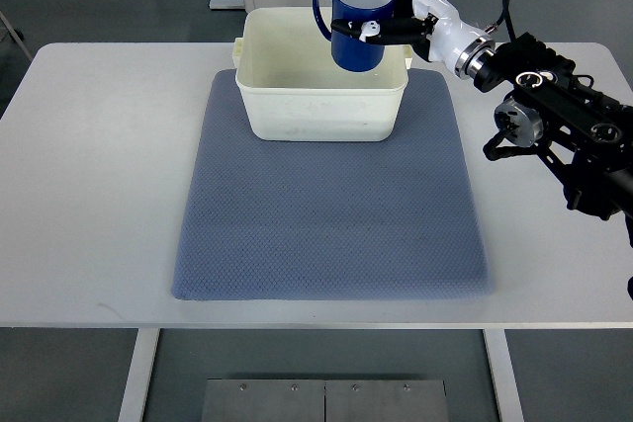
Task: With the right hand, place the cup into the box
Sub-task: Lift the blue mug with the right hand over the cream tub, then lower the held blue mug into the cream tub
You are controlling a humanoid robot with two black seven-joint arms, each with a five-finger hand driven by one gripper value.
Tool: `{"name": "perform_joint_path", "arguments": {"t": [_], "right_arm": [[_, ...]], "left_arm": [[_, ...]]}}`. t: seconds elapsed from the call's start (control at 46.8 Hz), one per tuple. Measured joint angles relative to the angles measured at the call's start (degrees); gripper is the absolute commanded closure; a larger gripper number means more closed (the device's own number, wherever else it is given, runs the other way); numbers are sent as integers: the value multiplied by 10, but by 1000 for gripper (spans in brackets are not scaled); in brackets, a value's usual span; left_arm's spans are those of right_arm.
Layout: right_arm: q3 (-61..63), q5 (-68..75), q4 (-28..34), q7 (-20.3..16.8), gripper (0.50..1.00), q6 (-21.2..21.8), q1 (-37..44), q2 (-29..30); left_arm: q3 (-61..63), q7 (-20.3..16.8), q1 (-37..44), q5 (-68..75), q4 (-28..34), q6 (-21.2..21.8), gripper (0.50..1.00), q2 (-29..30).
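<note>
Above the far right part of the box, the right hand (388,19) has its fingers (381,31) wrapped around the side of the blue cup (353,27), closed firmly enough to carry it clear of any surface. The cup is upright, mouth up, its white inside showing, with the handle pointing away from the hand to the picture's left. It hangs over the open cream box (321,96), partly within the outline of the rim, though whether its base has dipped below the rim I cannot tell.

The cup looks like glazed ceramic: rigid, fairly weighty for its size, smooth and so likely slippery against hard fingers, and liable to chip if dropped onto the box floor. A grasp around the body opposite the handle, as now, seems the sound place to hold.

The box sits at the far end of a grey mat (326,214) on the white table (89,185). No left arm shows.
</note>
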Motion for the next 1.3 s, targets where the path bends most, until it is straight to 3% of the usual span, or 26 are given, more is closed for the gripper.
{"name": "perform_joint_path", "arguments": {"t": [0.15,0.77,1.305], "right_arm": [[-4,0,-35,0,1000,-12,1,21],[-16,0,-51,-6,1000,-102,-18,62],[-16,0,-52,-6,1000,-110,-25,73]], "left_arm": [[0,0,0,0,0,0,500,0],[0,0,0,0,0,0,500,0],[0,0,0,0,0,0,500,0]]}}
